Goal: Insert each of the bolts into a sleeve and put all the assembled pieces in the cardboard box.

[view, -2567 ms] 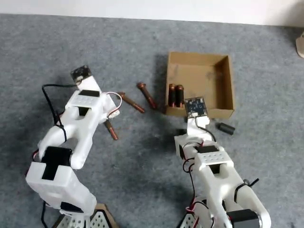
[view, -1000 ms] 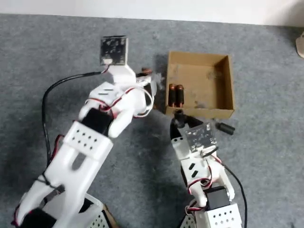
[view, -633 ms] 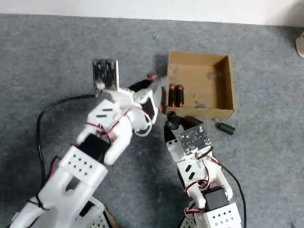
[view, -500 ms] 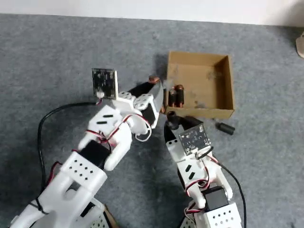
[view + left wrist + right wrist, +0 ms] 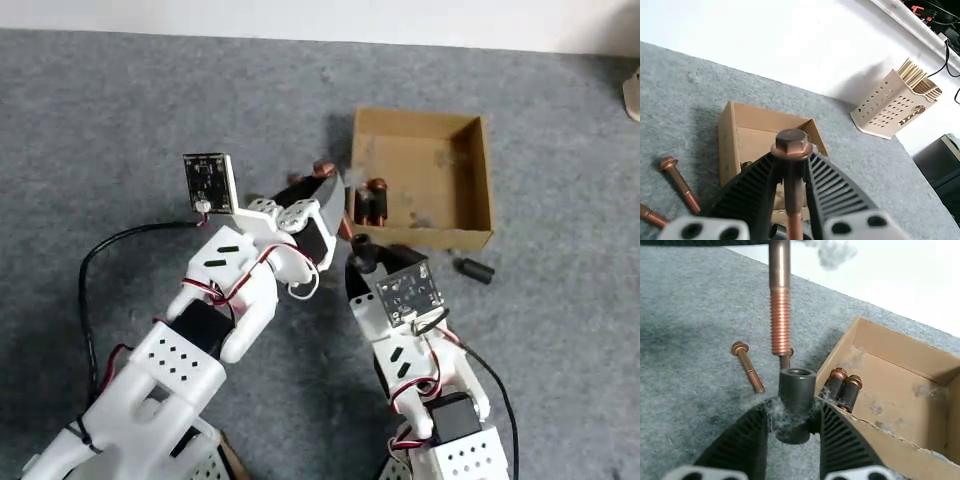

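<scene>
Inside the cardboard box (image 5: 430, 238), against the wall nearest the left arm: two assembled pieces (image 5: 368, 200) lying side by side, copper heads showing. Just outside that wall: left gripper (image 5: 791, 167) clamped on a bolt (image 5: 791, 148) below its head, shank pointing down; right gripper (image 5: 792, 422) pinching a dark sleeve (image 5: 797, 384), bore facing up. Threaded tip hanging just above the sleeve's mouth (apart, not yet inside). On the grey carpet (image 5: 150, 100): a loose sleeve (image 5: 474, 269) near the box's front wall, loose bolts (image 5: 747, 366) beside the box.

The bolt (image 5: 792, 175) is copper, the sleeve (image 5: 797, 390) dark grey.
</scene>
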{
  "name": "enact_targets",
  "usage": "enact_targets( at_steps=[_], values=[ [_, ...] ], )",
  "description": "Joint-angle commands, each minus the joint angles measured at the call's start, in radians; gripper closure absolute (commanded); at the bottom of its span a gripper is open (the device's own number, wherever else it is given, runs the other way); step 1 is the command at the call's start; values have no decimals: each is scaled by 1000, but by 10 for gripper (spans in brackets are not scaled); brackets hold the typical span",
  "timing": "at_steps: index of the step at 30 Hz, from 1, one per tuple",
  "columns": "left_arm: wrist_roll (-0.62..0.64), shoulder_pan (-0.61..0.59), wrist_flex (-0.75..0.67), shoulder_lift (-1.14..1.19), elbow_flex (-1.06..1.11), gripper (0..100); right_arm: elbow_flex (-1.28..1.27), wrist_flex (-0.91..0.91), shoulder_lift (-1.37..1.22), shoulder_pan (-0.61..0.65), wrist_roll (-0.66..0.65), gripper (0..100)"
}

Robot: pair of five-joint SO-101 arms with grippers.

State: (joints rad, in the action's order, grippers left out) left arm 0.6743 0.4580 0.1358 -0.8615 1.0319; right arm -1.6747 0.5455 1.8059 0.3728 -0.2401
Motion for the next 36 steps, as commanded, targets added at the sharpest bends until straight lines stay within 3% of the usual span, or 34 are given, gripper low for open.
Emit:
enact_targets(
  at_steps=[1, 9, 18, 25, 36],
  values=[
    [12, 24, -34, -36, -7, 995, -140, -1, 25, 15, -12, 993],
    [8, 58, -34, -36, 13, 995, -140, -13, 25, 53, -12, 993],
    [5, 56, -34, -36, 58, 995, -140, -54, 25, 10, -12, 993],
    [-66, 64, -35, -36, 71, 995, -140, -54, 25, 8, -8, 993],
    [-72, 62, -331, -36, 205, 995, -139, -56, 25, 19, -8, 993]
  ],
)
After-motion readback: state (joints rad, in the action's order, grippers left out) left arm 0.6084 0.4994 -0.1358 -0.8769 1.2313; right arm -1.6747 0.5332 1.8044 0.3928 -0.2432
